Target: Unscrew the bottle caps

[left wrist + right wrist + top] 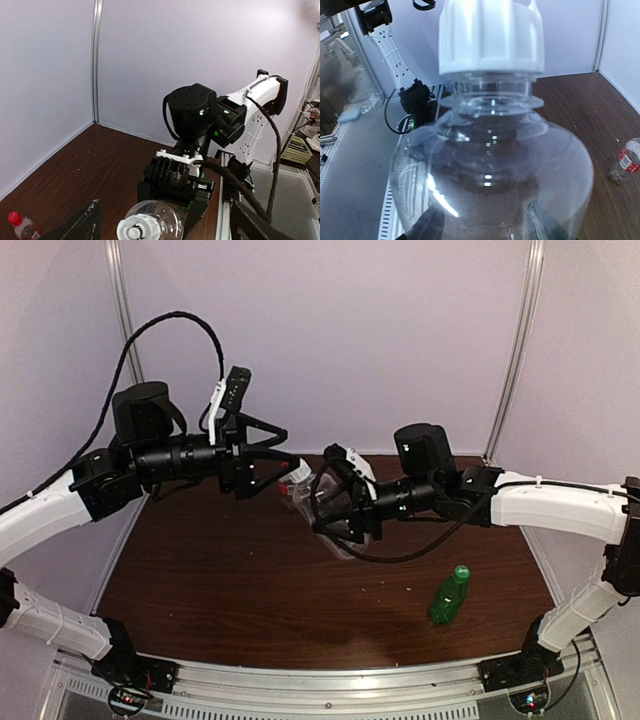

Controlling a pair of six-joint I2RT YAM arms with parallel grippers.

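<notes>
My right gripper (335, 510) is shut on a clear bottle (322, 498) and holds it in the air over the middle of the table. The bottle fills the right wrist view (490, 165). Its white nozzle cap (297, 477) points at my left gripper (292, 450), which is open. In the left wrist view the white cap (137, 230) sits between the spread fingers (82, 224) without touching them. A green bottle (448, 598) with a green cap (461, 571) lies at the right. A small bottle with a red cap (14, 218) lies on the table and also shows in the right wrist view (626, 161).
The dark wooden table (250, 580) is walled by white panels at the back and sides. A metal rail (330, 685) runs along the near edge by the arm bases. Black cables (400, 545) loop under the right wrist.
</notes>
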